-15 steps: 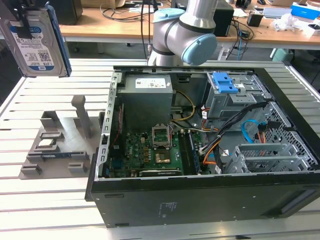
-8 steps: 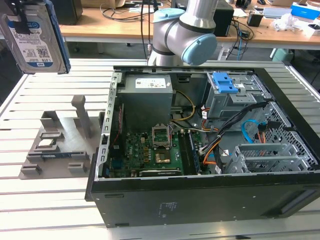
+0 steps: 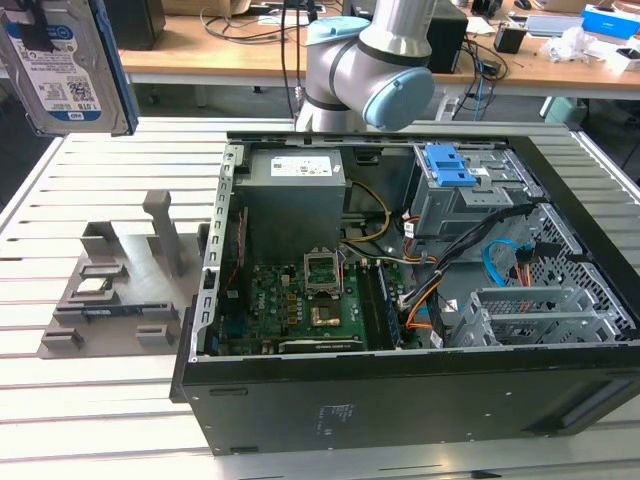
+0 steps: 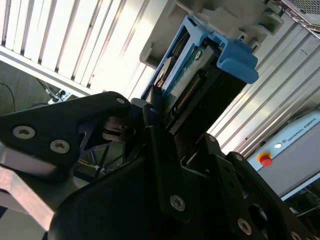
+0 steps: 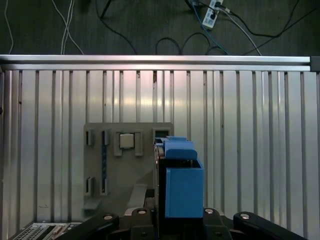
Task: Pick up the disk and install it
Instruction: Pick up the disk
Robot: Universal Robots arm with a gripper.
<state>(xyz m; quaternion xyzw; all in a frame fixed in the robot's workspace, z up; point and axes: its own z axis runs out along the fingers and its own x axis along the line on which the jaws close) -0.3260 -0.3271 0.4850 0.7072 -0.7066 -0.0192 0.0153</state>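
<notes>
Disk [image 3: 62, 70] in gripper [image 4: 172, 122]: silver, blue-railed, white-and-blue label.

A ribbed metal table [image 3: 90, 430] spreads wide and catches bright light. Behind it runs a long wooden desk [image 3: 200, 62]. The floor [image 5: 125, 25] is dark, with loose cables [image 5: 172, 46] and a power strip [image 5: 212, 15].

The disk [image 3: 62, 60] is shown silver, with a white-and-blue label and bright blue edging. The case [image 3: 400, 405] is black, its motherboard [image 3: 290, 300] green, the fixture [image 3: 110, 290] plain grey, and the table [image 3: 90, 430] striped with pale metal slats.
</notes>
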